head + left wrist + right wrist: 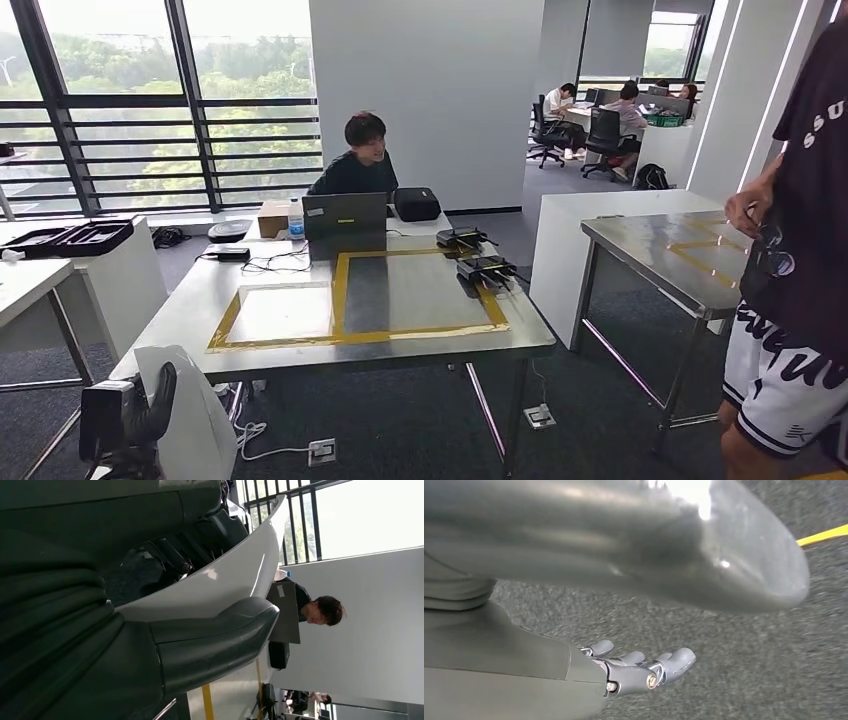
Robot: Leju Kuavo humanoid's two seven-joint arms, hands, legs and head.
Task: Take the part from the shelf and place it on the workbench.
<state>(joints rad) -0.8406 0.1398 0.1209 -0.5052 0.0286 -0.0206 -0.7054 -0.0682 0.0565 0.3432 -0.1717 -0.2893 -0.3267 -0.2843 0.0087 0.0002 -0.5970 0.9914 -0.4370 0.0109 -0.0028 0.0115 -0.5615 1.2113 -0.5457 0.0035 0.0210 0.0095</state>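
The part [196, 418] is a white curved shell at the lower left of the head view, and my left hand [128, 416] grips it, held low in front of the workbench [380, 352]. In the left wrist view the thick grey thumb [215, 640] presses across the white part [220, 580], with darker fingers behind it. The workbench is a steel table with yellow tape rectangles [340, 300] marked on its top. My right hand [634, 672] hangs over grey carpet with its fingers apart and nothing in it.
A laptop [344, 225] and black devices [485, 268] sit on the workbench's far side, where a person [358, 160] is seated. A second steel table [690, 255] stands right, a person [800, 250] beside it. A power socket is set in the floor.
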